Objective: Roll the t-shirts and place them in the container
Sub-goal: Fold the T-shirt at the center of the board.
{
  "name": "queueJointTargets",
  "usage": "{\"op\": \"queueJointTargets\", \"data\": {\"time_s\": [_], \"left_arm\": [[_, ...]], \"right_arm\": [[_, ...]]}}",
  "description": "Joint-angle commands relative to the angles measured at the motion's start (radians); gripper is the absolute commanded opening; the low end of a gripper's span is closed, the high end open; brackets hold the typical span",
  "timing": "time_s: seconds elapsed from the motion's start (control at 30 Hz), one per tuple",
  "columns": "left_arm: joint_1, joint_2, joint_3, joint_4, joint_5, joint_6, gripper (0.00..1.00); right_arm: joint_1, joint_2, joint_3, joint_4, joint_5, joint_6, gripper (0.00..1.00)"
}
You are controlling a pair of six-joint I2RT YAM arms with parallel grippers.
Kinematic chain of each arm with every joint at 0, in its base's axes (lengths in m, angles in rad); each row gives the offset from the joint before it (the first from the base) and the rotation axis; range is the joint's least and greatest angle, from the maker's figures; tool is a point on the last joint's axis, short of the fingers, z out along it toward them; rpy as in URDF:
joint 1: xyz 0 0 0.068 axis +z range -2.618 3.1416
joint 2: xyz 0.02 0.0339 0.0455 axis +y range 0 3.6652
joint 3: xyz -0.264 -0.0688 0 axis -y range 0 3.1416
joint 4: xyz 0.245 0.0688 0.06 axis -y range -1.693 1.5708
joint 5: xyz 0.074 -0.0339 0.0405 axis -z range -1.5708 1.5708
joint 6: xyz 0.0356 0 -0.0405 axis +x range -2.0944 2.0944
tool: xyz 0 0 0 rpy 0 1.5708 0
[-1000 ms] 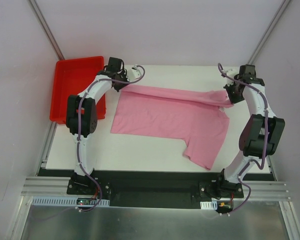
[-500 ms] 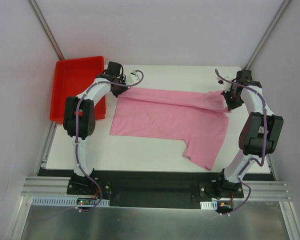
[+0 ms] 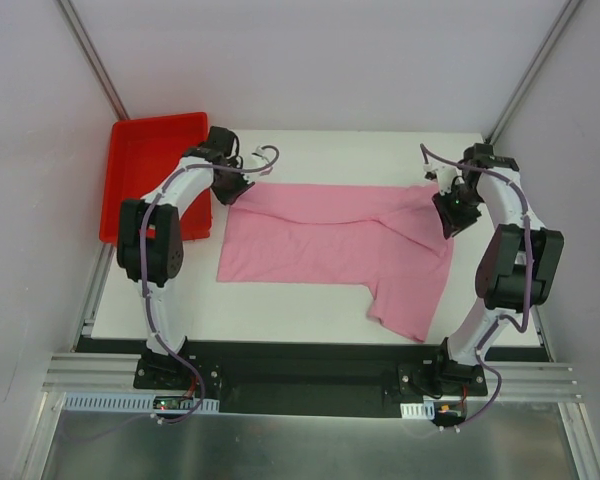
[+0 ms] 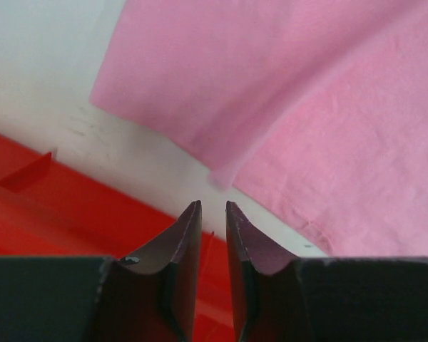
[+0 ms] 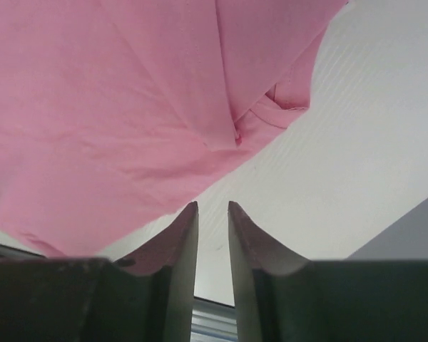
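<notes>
T-shirt (image 3: 330, 240): pink and thin, it lies flat across the middle of the white table (image 3: 280, 310). Its length runs left to right, and one section juts toward the near edge on the right.
Left gripper (image 4: 212, 205): it sits at the shirt's far-left corner, close to the red tray (image 3: 155, 122). Its fingers are parted by a narrow slit and hold nothing. A folded corner of cloth lies just beyond the tips.
Right gripper (image 5: 212, 205): it sits at the shirt's far-right end. Its fingers are likewise narrowly parted and empty, with the cloth edge just ahead and bare table below.
Step in hand: we judge the shirt is being laid into a flat band, and the first turn of the roll has just been made.
Doing it well: we would tuck the jutting right section inward so the band has even width. Then we would pinch both far corners at matching points and turn the edge toward the near side evenly.
Risk: we expect thin fabric to slip or bunch if one side leads, which would give a crooked roll.
</notes>
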Motion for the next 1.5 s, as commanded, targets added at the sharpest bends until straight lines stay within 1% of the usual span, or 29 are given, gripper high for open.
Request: {"op": "queueJointTargets", "data": {"time_s": [0.0, 0.03, 0.07, 0.1, 0.17, 0.2, 0.23, 0.27, 0.3, 0.33, 0.37, 0.47, 0.57, 0.67, 0.8, 0.93, 1.07, 1.1, 1.3, 1.37, 1.47], "left_arm": [[0.028, -0.119, 0.080, -0.088, 0.054, 0.003, 0.25], [0.028, -0.118, 0.099, -0.091, 0.064, 0.000, 0.34], [0.028, -0.112, 0.138, -0.090, 0.081, -0.008, 0.37], [0.028, -0.081, 0.159, -0.091, 0.086, -0.035, 0.39], [0.025, -0.046, 0.221, -0.099, 0.086, -0.069, 0.39], [0.022, -0.006, 0.235, -0.099, 0.078, -0.094, 0.37], [0.011, 0.016, 0.251, -0.100, 0.063, -0.106, 0.29], [0.005, 0.058, 0.278, -0.102, 0.030, -0.121, 0.24], [-0.003, 0.078, 0.291, -0.105, 0.014, -0.128, 0.19], [-0.012, 0.098, 0.304, -0.103, -0.001, -0.135, 0.13], [-0.014, 0.137, 0.336, -0.103, -0.020, -0.160, 0.06], [-0.014, 0.201, 0.399, -0.103, -0.041, -0.201, 0.00], [-0.014, 0.244, 0.438, -0.103, -0.066, -0.227, 0.00], [-0.014, 0.272, 0.450, -0.103, -0.093, -0.253, 0.00], [-0.014, 0.298, 0.444, -0.106, -0.129, -0.273, 0.00], [-0.014, 0.316, 0.444, -0.110, -0.150, -0.287, 0.00], [-0.014, 0.333, 0.444, -0.116, -0.163, -0.301, 0.00], [-0.014, 0.335, 0.443, -0.117, -0.167, -0.301, 0.00], [-0.007, 0.352, 0.447, -0.129, -0.178, -0.312, 0.00], [-0.004, 0.361, 0.452, -0.134, -0.204, -0.319, 0.00], [-0.001, 0.372, 0.456, -0.139, -0.215, -0.329, 0.00]], "right_arm": [[-0.018, -0.046, 0.158, -0.185, -0.047, -0.055, 0.28], [-0.025, -0.037, 0.181, -0.185, -0.056, -0.060, 0.29], [-0.034, -0.021, 0.213, -0.179, -0.064, -0.052, 0.30], [-0.048, 0.033, 0.275, -0.174, -0.069, -0.040, 0.30], [-0.054, 0.106, 0.359, -0.176, -0.072, 0.012, 0.30], [-0.057, 0.138, 0.441, -0.177, -0.073, 0.030, 0.30], [-0.056, 0.200, 0.474, -0.170, -0.085, 0.049, 0.30], [-0.054, 0.230, 0.504, -0.164, -0.090, 0.084, 0.30], [-0.056, 0.258, 0.571, -0.159, -0.089, 0.102, 0.30], [-0.056, 0.316, 0.598, -0.154, -0.087, 0.113, 0.30], [-0.053, 0.334, 0.621, -0.148, -0.086, 0.118, 0.30], [-0.050, 0.400, 0.658, -0.105, -0.060, 0.136, 0.31], [-0.053, 0.455, 0.704, -0.082, -0.061, 0.164, 0.32], [-0.051, 0.491, 0.727, -0.069, -0.066, 0.208, 0.39], [-0.053, 0.516, 0.724, -0.055, -0.088, 0.257, 0.50], [-0.065, 0.549, 0.747, -0.036, -0.098, 0.308, 0.56], [-0.073, 0.595, 0.779, -0.020, -0.115, 0.333, 0.56], [-0.073, 0.606, 0.787, -0.018, -0.125, 0.339, 0.54], [-0.071, 0.670, 0.827, 0.008, -0.130, 0.389, 0.49], [-0.076, 0.686, 0.845, 0.019, -0.133, 0.405, 0.48], [-0.100, 0.697, 0.862, 0.043, -0.187, 0.480, 0.42]]}}
